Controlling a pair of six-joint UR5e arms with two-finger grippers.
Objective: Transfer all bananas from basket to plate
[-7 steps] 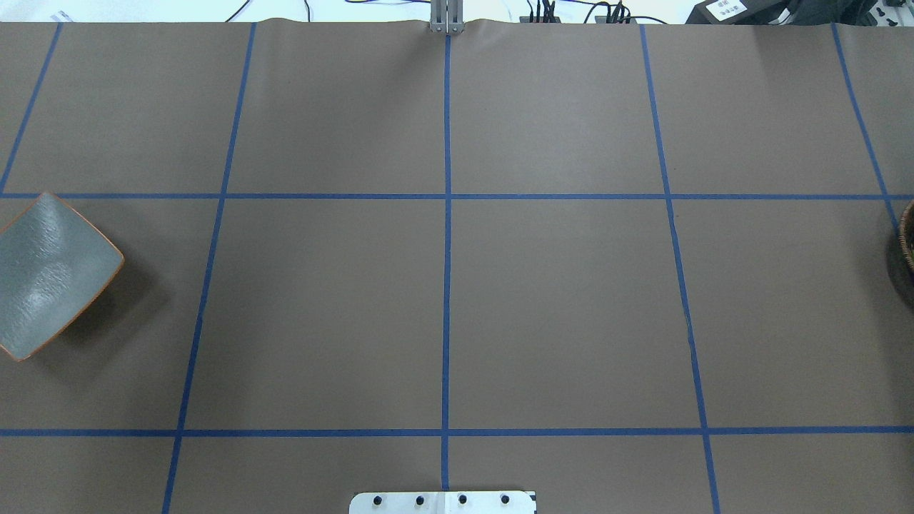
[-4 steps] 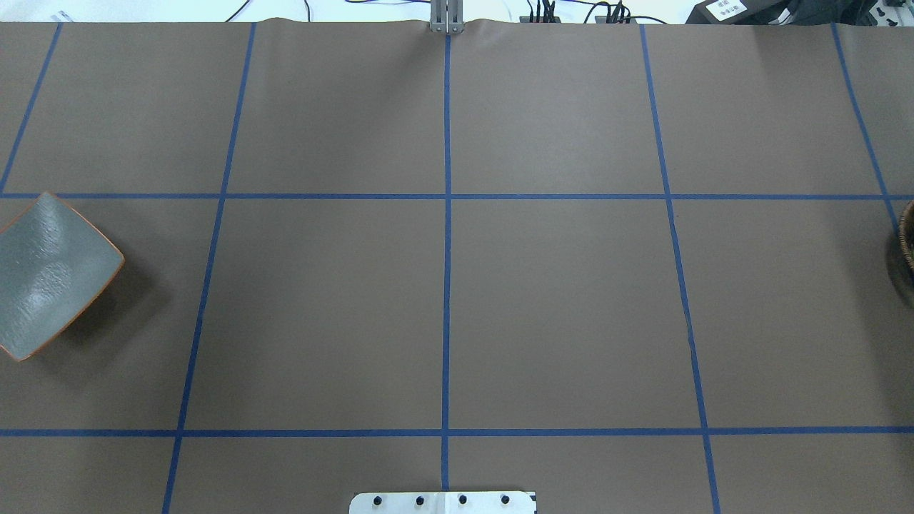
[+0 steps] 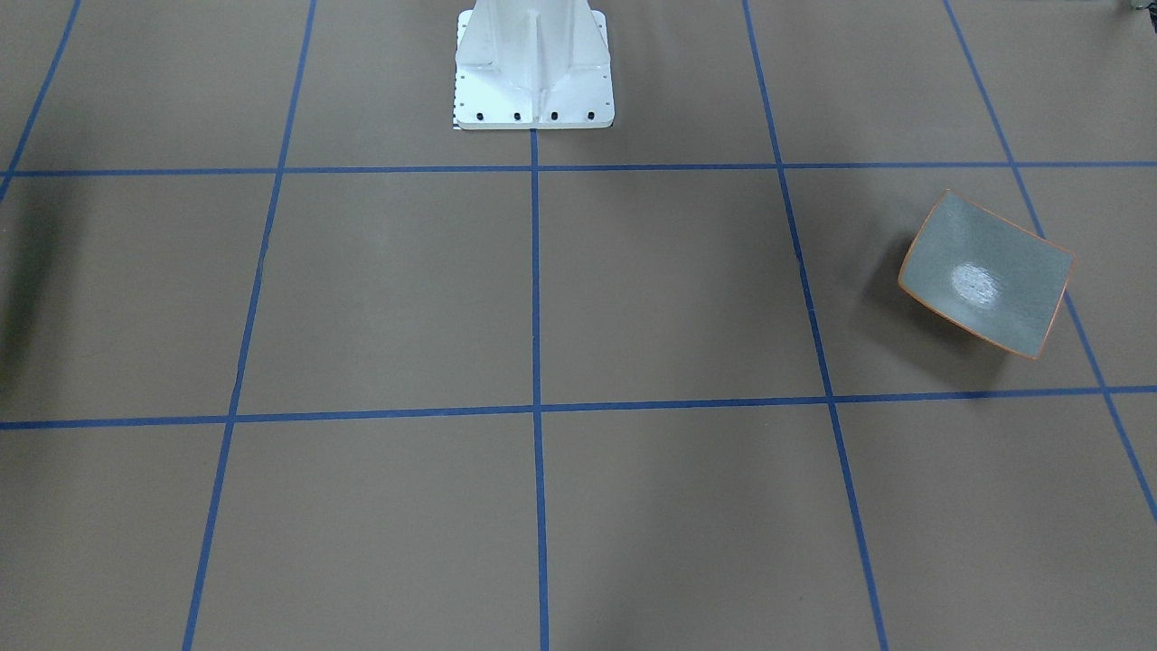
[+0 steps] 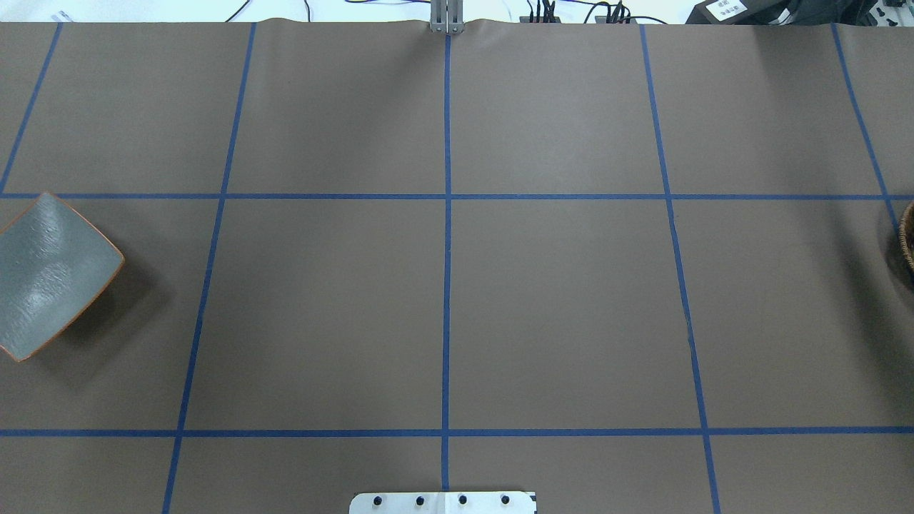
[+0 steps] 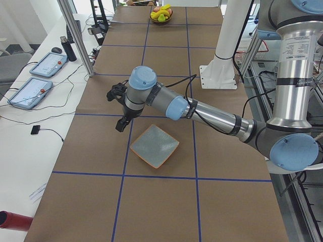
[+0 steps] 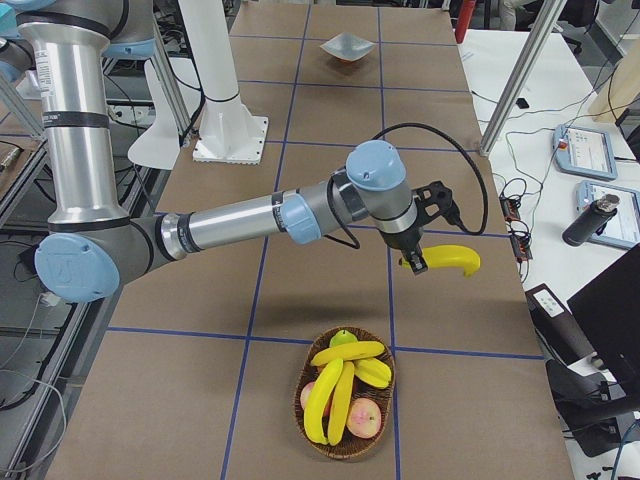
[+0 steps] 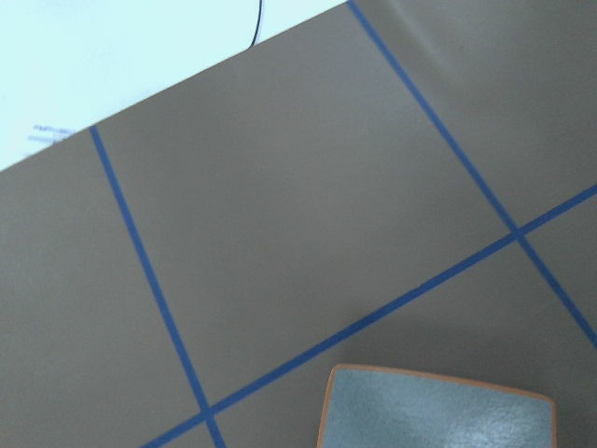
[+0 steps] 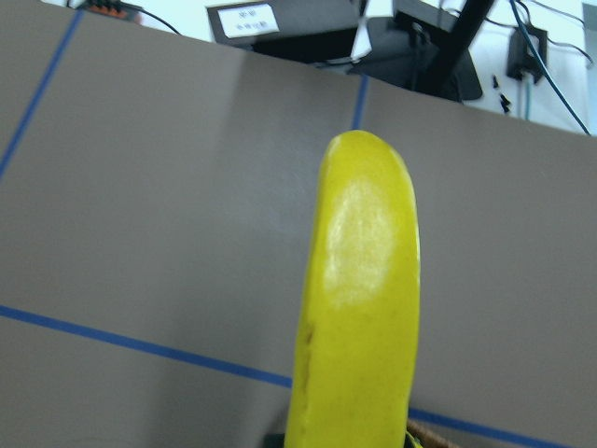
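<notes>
The grey plate with its orange rim lies bare at the table's left end, also seen in the front view and the left wrist view. My left gripper hangs just beside the plate; it is open. My right gripper holds one yellow banana in the air, beyond the wicker basket. That banana stands in the middle of the right wrist view. Several bananas lie in the basket.
A reddish fruit and a green one share the basket. The white robot base stands at mid-table. Metal posts stand along the operators' side, where tablets and a bottle sit on a white bench.
In the overhead view the shadow beside the basket at the right edge has spread to the left. The plate has not moved.
</notes>
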